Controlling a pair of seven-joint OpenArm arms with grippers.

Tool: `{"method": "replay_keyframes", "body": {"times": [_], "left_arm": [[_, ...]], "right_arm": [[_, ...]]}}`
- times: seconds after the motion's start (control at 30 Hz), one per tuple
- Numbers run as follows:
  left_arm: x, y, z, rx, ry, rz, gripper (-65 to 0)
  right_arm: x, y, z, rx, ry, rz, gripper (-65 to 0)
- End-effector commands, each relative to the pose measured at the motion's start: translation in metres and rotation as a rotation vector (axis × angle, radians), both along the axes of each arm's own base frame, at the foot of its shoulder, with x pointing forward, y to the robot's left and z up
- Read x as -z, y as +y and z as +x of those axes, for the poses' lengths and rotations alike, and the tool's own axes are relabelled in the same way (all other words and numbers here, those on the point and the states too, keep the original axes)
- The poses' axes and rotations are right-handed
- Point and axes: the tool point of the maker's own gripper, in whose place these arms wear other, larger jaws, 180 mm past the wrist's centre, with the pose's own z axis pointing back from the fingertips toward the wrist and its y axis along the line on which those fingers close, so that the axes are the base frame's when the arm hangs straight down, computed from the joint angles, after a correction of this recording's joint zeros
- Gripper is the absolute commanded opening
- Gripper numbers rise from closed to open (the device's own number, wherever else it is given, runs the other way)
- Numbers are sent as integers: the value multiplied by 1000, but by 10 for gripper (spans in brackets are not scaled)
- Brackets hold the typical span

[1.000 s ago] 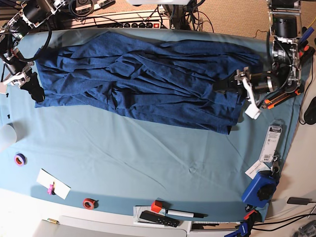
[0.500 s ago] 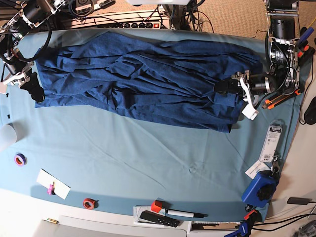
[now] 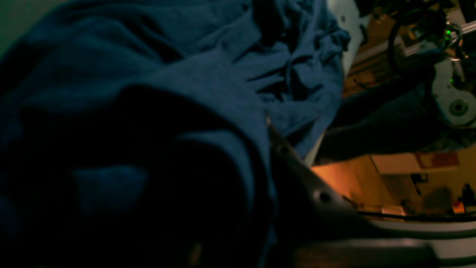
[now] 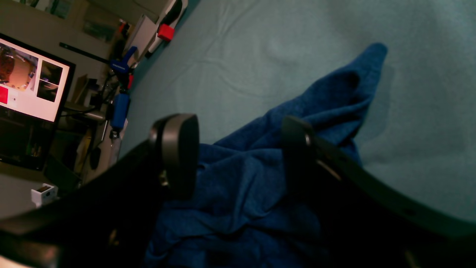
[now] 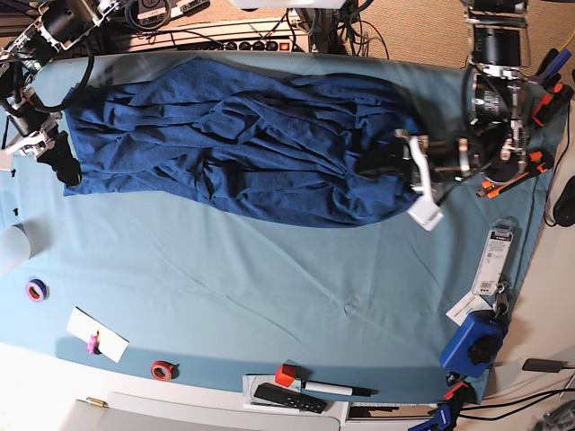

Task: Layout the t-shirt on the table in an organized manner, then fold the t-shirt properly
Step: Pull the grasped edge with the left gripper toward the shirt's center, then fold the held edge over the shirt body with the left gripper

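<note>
Along the bottom edge of the base view, nearest the camera, a black remote (image 5: pixel 289 398), a marker (image 5: pixel 337 390) and a small red block (image 5: pixel 286 374) lie on papers at the white edge strip. A red tape roll (image 5: pixel 162 369) sits to their left, a white card (image 5: pixel 97 334) and a purple tape roll (image 5: pixel 36 289) further left, and a blue clamp (image 5: pixel 473 341) stands at lower right.

Above these, the table (image 5: pixel 269 278) shows a broad band of bare teal cloth across the whole middle of the frame, with only faint creases.

The t-shirt (image 5: pixel 234 148) lies in the upper half as a long wrinkled band running left to right. Its lower edge slopes down toward the right and ends in a rounded bulge where cloth is gathered. Its upper edge runs near the table's far edge.

The left gripper (image 5: pixel 382 163), at the shirt's right end, is pinched tight on that gathered cloth; in the left wrist view dark fabric is bunched against one finger (image 3: pixel 293 167). Bare teal lies between it and the table's right edge.

The right gripper (image 4: pixel 238 149), at the shirt's left end, stands wide apart with nothing gripped; in the right wrist view its two pads straddle a rumpled corner of the shirt, bare cloth beyond.
</note>
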Motion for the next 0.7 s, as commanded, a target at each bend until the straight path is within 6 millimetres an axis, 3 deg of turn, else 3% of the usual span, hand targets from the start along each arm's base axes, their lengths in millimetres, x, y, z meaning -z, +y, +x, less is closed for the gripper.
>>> {"method": "replay_keyframes", "body": {"times": [0.0,0.23,0.47,0.67], "left_arm": [[-11,-7,5,9,-37,-27,-650],[-2,-62,-2,91,-74,-11,-650],[-14,-120,-9,226,-134,-17,-650],[-15,-153,-12,268,-222,14,-650]], "right_arm": [[-20,-9,6,8,-57,-31,-301],[-19,-10,6,8,-53,-33,-301],[-18,-10,5,9,-47,-37,-301],[-18,-10,5,9,-47,-36,-301]]}}
